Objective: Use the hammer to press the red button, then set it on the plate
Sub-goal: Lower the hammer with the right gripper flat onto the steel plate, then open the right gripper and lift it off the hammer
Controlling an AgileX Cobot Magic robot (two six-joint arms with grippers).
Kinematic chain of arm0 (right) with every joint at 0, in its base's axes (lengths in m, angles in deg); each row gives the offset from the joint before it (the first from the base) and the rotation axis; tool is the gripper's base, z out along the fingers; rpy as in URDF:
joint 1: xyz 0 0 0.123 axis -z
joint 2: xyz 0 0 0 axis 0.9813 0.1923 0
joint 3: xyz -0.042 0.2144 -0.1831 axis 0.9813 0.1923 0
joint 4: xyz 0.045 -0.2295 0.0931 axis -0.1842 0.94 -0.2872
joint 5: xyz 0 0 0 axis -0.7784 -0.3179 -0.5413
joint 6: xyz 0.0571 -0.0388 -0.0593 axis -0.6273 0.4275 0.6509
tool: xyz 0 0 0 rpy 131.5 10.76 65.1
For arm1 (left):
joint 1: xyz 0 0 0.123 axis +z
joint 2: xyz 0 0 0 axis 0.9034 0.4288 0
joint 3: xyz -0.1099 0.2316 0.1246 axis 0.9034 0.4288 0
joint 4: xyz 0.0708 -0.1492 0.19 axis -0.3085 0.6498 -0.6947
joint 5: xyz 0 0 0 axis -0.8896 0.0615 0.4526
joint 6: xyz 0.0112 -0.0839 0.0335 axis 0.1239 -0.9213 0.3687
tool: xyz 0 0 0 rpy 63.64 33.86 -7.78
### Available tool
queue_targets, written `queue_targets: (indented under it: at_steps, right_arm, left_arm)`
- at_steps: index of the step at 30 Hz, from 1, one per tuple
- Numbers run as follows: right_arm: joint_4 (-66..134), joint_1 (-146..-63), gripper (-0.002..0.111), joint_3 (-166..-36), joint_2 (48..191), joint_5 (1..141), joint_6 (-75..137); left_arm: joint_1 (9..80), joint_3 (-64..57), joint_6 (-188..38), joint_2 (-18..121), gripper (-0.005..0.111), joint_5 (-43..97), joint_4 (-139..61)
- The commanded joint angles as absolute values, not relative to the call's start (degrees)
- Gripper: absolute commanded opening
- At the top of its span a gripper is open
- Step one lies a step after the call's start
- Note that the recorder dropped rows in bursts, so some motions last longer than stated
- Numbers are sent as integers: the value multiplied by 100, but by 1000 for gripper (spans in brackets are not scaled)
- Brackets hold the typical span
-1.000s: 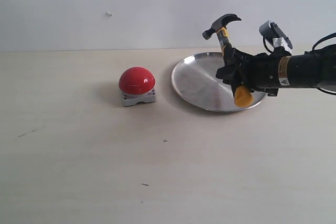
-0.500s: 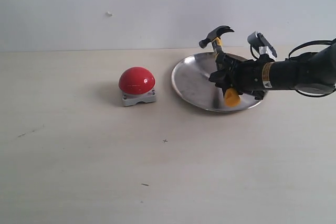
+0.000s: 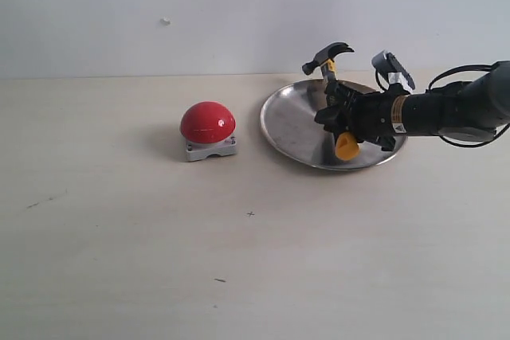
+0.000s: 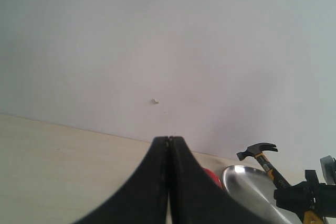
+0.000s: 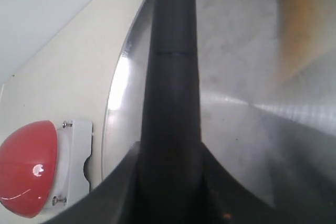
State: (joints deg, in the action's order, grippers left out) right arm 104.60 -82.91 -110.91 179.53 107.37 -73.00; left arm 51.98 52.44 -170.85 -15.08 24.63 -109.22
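My right gripper point(image 3: 344, 114) is shut on the hammer's black handle point(image 5: 172, 77), holding it tilted over the silver plate point(image 3: 295, 125). The dark claw head point(image 3: 327, 54) rises above the plate's far rim and the yellow handle end point(image 3: 346, 146) hangs low over the plate's surface. Whether that end touches the metal I cannot tell. The red button point(image 3: 207, 122) on its grey-white base sits on the table left of the plate, untouched. My left gripper point(image 4: 169, 141) is shut and empty, far from everything; it does not show in the exterior view.
A pale wooden table point(image 3: 239, 260) carries everything, with a plain white wall point(image 3: 199, 13) behind. In the right wrist view the button's base point(image 5: 73, 156) lies just outside the plate's rim point(image 5: 113, 108).
The right arm has lowered and drawn the hammer left and down toward the plate. The yellow end dropped from above the near rim to low over the plate's surface.
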Motion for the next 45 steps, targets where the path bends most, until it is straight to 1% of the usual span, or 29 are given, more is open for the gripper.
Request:
queue_targets:
  at_steps: [1, 6, 16, 18, 24, 32, 40, 45]
  right_arm:
    - [10391, -8292, 0, -11197, 17859, 10910, -7196]
    - [10737, -8292, 0, -11197, 17859, 10645, -7443]
    - [10841, -8292, 0, -11197, 17859, 10657, -7476]
    - [10841, -8292, 3, -11197, 17859, 10657, -7552]
    - [10859, -8292, 19, -11197, 17859, 10657, -7561]
    - [10859, -8292, 32, -11197, 17859, 10657, -7561]
    - [10882, -8292, 41, -11197, 17836, 10657, -7576]
    - [11006, -8292, 44, -11197, 17756, 10657, -7639]
  left_arm:
    - [5203, 5260, -17080, -1540, 0, 2443, -10925]
    - [5203, 5260, -17080, -1540, 0, 2443, -10925]
    - [5203, 5260, -17080, -1540, 0, 2443, -10925]
    - [5203, 5260, -17080, -1540, 0, 2443, -10925]
    - [5203, 5260, -17080, -1540, 0, 2443, -10925]
    - [5203, 5260, -17080, -1540, 0, 2443, -10925]
    - [5203, 5260, -17080, -1540, 0, 2443, -10925]
    - [5203, 5260, -17080, -1540, 0, 2443, -10925]
